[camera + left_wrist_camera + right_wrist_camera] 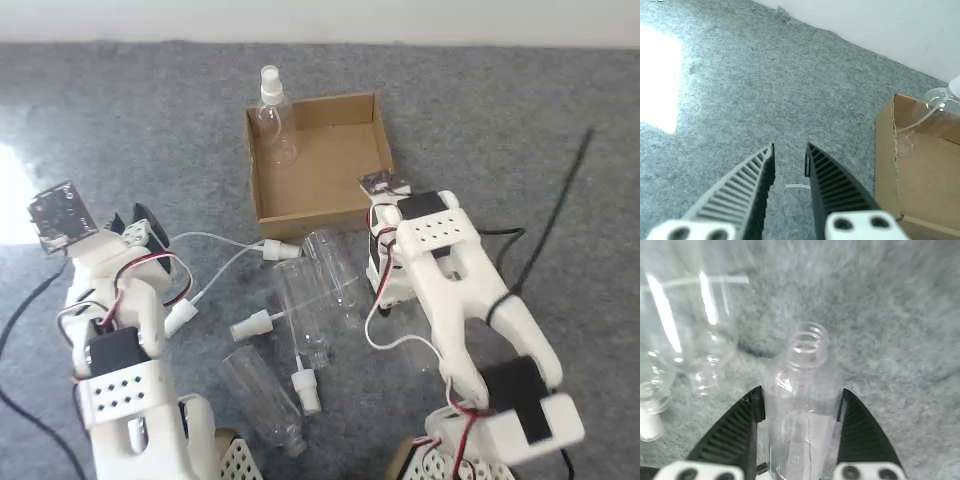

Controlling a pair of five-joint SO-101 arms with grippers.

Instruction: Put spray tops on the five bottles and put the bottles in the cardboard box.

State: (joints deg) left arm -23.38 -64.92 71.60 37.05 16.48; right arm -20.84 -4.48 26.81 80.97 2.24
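Right hand (801,392): closed on the body of an uncapped bottle (809,342), one finger on each side, threaded neck open and pointing away from the wrist. No spray top is on it.

Status, as judged from the layout:

1. Done: one capped bottle (275,125) leans inside the cardboard box (310,215), at the far corner, with its white spray top above the rim.
2. Not done: the held bottle plus three loose bottles lying on their sides on the bench (520,110), one (335,270) just in front of the box, one (300,310) beside it, one (265,400) nearest the arm bases. All three appear uncapped.
3. Four loose spray tops lie among them, dip tubes attached: (280,250), (252,325), (307,392) and (180,318).

Roughly one fifth of the task is complete. Four cappings and four placements are left.

Left hand (790,147): fingers a narrow gap apart, holding nothing, above bare bench with the box off to one side. It would need a spray top before the held bottle can be capped.
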